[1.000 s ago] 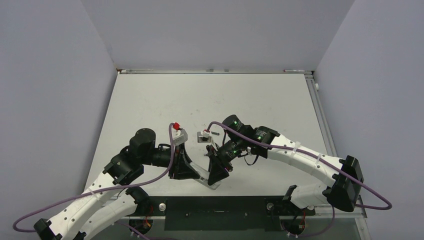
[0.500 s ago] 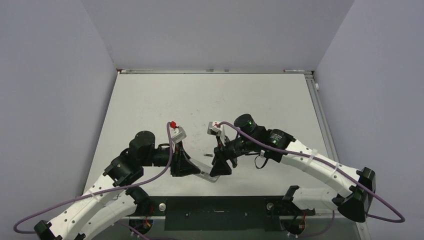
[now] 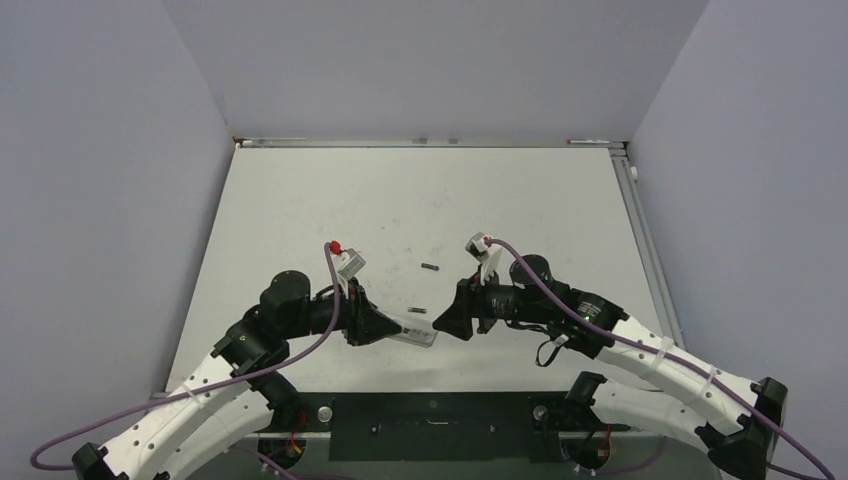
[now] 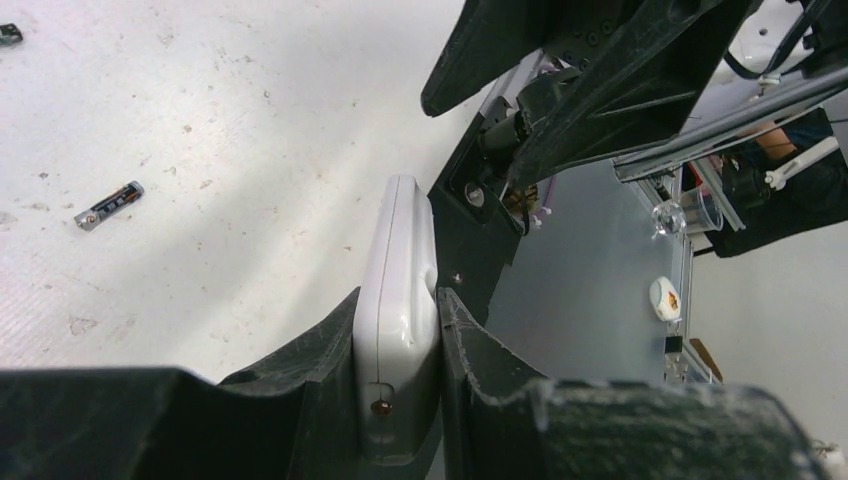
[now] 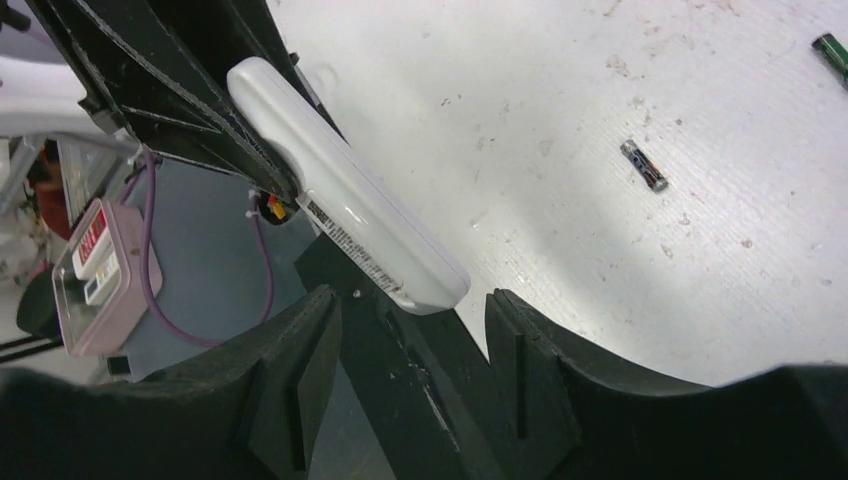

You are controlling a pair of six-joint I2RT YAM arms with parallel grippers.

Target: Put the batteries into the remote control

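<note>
**Top view.** Even, diffuse overhead light. Table (image 3: 300, 200) bright off-white and walls (image 3: 100, 200) flat grey-lilac. Faint, short shadows beside the arms (image 3: 200, 385). Sharp throughout, no glare.

**Left wrist view.** Table brightest at centre left, shaded in a soft diagonal band beside the remote. Soft gloss highlight on remote (image 4: 398, 300). Left fingers (image 4: 300, 385) near-black and slightly soft at the bottom edge. Battery (image 4: 108, 205) crisp.

**Right wrist view.** Bright diagonal band across the table at centre right, with shade at upper centre. Specular streak along the remote. Right fingers (image 5: 290, 390) underexposed, detail lost. Wide-angle stretch at the frame edges.
</note>
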